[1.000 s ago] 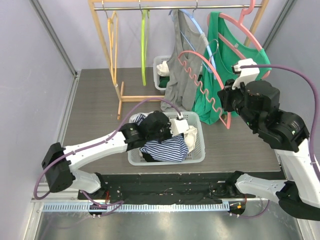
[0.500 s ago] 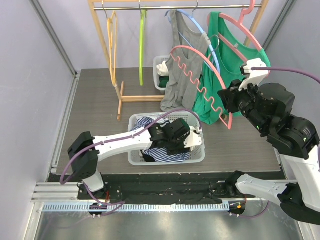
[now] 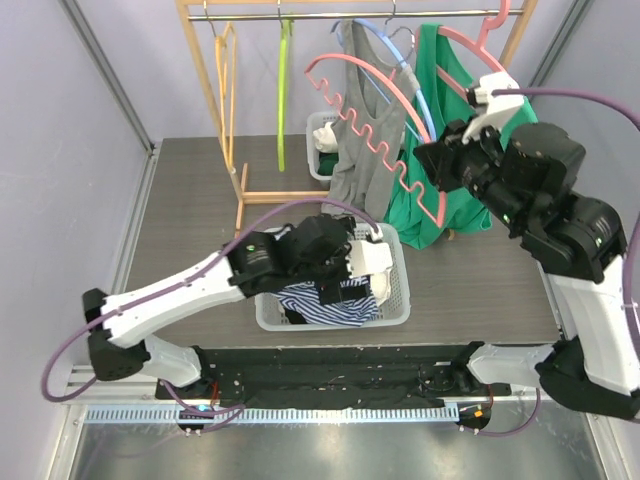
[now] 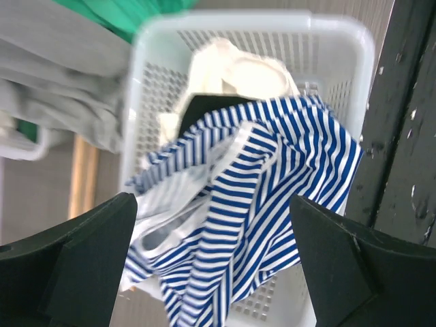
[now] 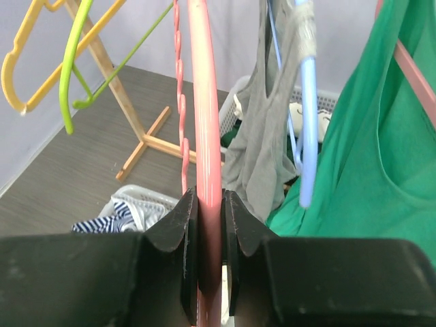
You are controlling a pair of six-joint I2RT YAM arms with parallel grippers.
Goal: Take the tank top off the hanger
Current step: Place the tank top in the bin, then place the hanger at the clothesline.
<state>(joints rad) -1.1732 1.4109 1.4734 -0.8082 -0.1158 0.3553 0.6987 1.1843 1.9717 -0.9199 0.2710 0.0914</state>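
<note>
Left arm [image 3: 180, 292]: white link shells, rounded black joint housings. Left purple cable [image 3: 295, 203] runs along it behind left gripper [image 4: 212, 204] into left white camera block [image 3: 372, 256] at wrist. Left fingers [image 4: 82, 262]: matte black, wedge-shaped, flat inner faces.

Right arm [image 3: 600, 320]: same white links, bulky black motor housings just behind right gripper [image 5: 209, 197]. Right purple cable [image 3: 560, 90] enters right white camera block [image 3: 490, 92] beside wrist. Right fingers [image 5: 170, 231]: smooth black, angular tips, broad black body behind.

Screws, markings: too small to tell.
</note>
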